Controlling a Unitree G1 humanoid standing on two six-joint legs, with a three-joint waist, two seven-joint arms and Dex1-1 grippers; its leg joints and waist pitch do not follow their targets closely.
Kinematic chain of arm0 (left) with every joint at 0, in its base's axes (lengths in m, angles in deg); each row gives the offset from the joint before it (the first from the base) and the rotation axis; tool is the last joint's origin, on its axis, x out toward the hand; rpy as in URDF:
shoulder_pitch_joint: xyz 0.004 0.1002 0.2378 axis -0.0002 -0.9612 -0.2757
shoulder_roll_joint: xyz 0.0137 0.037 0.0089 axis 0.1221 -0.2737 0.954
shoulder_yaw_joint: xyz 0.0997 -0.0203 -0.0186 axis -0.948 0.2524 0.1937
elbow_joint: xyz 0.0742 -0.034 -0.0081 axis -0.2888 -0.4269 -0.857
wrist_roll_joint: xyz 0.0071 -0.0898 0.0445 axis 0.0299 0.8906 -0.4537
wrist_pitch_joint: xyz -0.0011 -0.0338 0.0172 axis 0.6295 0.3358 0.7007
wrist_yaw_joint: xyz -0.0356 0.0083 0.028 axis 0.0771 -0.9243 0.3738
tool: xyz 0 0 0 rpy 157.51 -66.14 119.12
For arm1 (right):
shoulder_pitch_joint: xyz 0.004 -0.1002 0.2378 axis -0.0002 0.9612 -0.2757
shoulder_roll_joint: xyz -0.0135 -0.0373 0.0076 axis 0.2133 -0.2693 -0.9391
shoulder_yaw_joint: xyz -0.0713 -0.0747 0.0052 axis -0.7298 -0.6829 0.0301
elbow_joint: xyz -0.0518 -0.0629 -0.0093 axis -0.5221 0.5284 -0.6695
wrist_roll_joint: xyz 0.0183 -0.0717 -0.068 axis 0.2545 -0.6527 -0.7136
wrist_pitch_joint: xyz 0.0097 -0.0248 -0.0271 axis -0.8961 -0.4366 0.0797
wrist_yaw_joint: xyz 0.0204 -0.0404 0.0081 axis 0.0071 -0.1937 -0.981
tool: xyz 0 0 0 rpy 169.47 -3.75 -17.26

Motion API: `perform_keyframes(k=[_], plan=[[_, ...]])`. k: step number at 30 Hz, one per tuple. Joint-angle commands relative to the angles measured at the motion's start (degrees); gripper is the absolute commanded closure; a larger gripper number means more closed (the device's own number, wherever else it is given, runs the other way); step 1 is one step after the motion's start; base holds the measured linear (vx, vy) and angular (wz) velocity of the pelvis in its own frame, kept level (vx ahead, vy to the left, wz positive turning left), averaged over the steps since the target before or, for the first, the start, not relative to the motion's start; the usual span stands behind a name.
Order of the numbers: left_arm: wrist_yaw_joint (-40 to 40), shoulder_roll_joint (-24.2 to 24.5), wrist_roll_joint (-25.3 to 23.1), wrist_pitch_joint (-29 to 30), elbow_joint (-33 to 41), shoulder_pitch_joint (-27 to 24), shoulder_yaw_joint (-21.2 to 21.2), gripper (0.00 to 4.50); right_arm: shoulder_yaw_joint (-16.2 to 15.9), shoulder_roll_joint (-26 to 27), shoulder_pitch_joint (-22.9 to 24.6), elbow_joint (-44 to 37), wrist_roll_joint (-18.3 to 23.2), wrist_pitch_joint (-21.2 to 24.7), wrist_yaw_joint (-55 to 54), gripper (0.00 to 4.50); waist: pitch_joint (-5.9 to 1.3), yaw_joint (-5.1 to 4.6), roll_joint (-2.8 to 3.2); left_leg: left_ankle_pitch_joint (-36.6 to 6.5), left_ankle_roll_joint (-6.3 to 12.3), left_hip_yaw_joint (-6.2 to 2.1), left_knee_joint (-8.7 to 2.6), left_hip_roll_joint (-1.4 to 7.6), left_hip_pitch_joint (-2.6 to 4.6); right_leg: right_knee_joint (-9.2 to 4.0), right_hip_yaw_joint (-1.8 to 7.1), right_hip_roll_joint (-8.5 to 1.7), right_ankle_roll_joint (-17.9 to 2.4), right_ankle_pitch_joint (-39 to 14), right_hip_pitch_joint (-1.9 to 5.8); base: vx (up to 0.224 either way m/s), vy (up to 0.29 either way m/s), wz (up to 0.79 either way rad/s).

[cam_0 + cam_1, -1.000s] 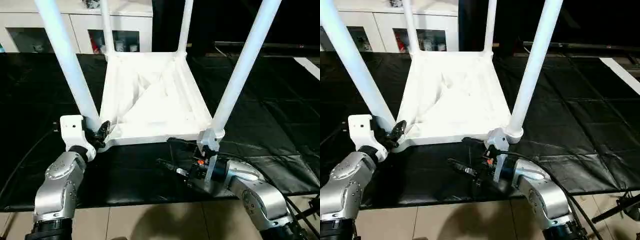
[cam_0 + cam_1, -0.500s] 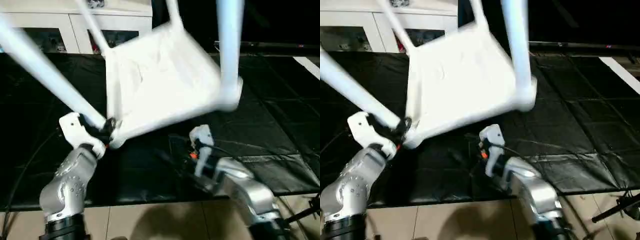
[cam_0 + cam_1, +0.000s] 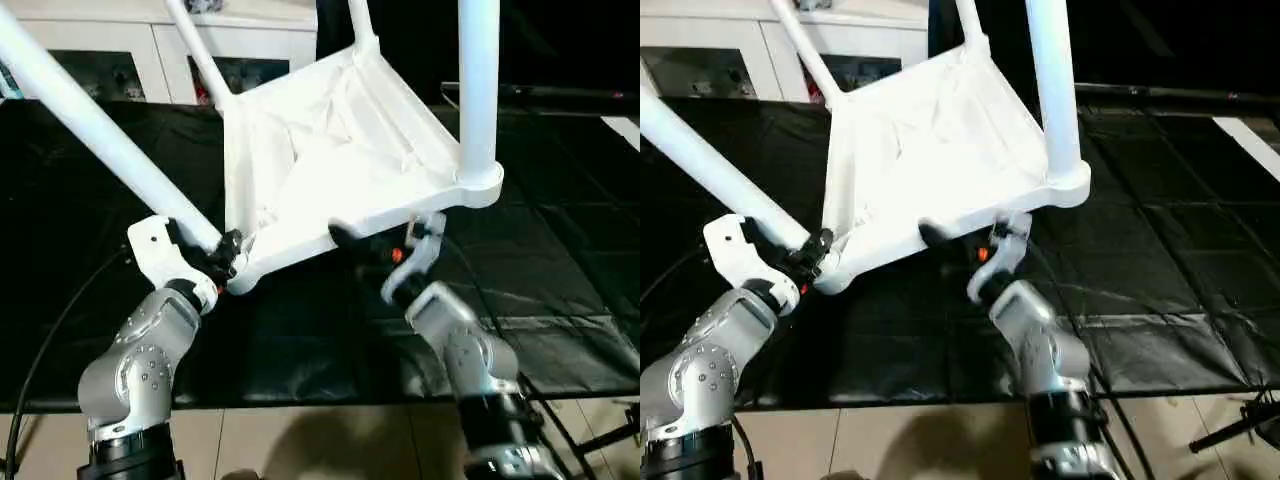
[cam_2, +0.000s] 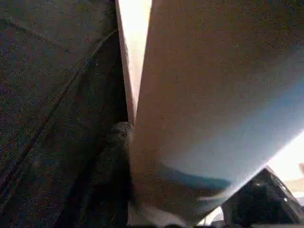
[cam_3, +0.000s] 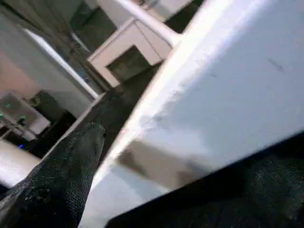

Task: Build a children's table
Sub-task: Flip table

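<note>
My left gripper (image 3: 222, 256) is clamped on the base of one table leg (image 3: 100, 130), right where it meets the corner of the table top (image 3: 330, 165). My right gripper (image 3: 355, 243) is spread wide at the near edge of the top, one finger (image 5: 57, 185) above the rim and the other below; I cannot tell whether they touch it. The children's table (image 3: 930, 150) is upside down and tilted, its ribbed underside facing me, the left near corner low by the black mat (image 3: 300, 340) and the right near corner lifted. The held leg slants up and left; the near right leg (image 3: 478, 90) stands almost upright. A white cabinet (image 3: 130, 60) sits behind.
</note>
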Motion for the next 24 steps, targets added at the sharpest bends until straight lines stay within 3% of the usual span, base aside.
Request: perform_keyframes(k=[1,3,6,8,11,12,14,24], plan=[[1.03,-1.50,3.63,2.00,0.49,0.83,-1.20,2.27,1.69,0.85,-1.57,2.33,0.45,-0.62,-1.53,0.00,-3.62,-0.14,0.39,-0.17,1.39,-0.94,-3.85,2.91,0.64,-2.64,2.50,-4.45,-12.72,5.17,2.70,0.000,0.000,0.00],[1.08,-1.42,3.60,2.03,0.49,0.82,-1.35,2.27,2.36,1.26,-2.11,2.95,1.16,-0.78,-1.59,0.00,-3.63,-0.03,0.43,-0.92,1.07,-0.95,-3.92,2.93,0.67,-2.66,2.52,-4.47,-12.43,4.51,2.74,0.000,0.000,0.00],[1.09,-1.31,3.65,2.38,0.47,0.72,-1.84,2.27,5.75,2.48,-5.20,6.93,4.40,-1.93,-2.36,0.00,-3.66,-0.11,0.47,-1.53,1.00,-0.90,-3.95,2.99,0.75,-2.62,2.53,-4.53,-12.39,4.45,2.63,0.000,0.000,0.00],[1.35,-1.21,3.31,2.76,0.34,0.69,-2.34,2.27,10.14,3.58,-8.74,11.56,7.93,-3.33,-4.03,0.00,-3.69,-0.11,0.78,-1.91,0.76,-0.95,-4.02,2.98,0.88,-2.61,2.42,-4.50,-12.51,4.05,2.55,0.000,0.000,0.00],[1.45,-1.26,3.19,2.83,0.23,0.77,-2.61,2.27,12.70,4.19,-11.07,14.48,10.24,-4.20,-4.37,0.00,-3.79,-0.06,0.62,-0.78,0.67,-0.87,-3.86,2.86,0.61,-2.43,2.41,-4.45,-12.23,5.80,2.80,0.000,0.000,0.00],[1.46,-1.32,3.15,2.84,0.18,0.88,-2.80,2.27,14.35,4.58,-12.73,16.62,11.43,-4.68,-4.17,0.19,-3.86,-0.08,0.32,-0.03,1.18,-0.82,-3.75,2.76,0.57,-2.31,2.42,-4.43,-12.34,6.91,2.84,0.000,0.000,0.00],[1.55,-1.32,3.02,2.80,0.19,0.93,-3.19,2.27,15.98,5.13,-14.42,18.98,12.63,-5.26,-4.05,0.37,-3.83,-0.11,0.42,-0.58,1.67,-0.76,-3.74,2.76,0.48,-2.40,2.40,-4.59,-12.77,5.83,2.82,0.000,0.000,0.00],[1.87,-0.85,2.56,2.97,0.25,0.64,-4.13,2.27,17.41,5.18,-17.16,24.61,13.17,-6.41,-2.59,1.26,-3.88,-0.06,0.49,-0.22,2.57,-0.74,-3.51,2.70,0.22,-2.33,2.38,-4.40,-13.20,4.93,2.60,0.000,0.000,0.00]])
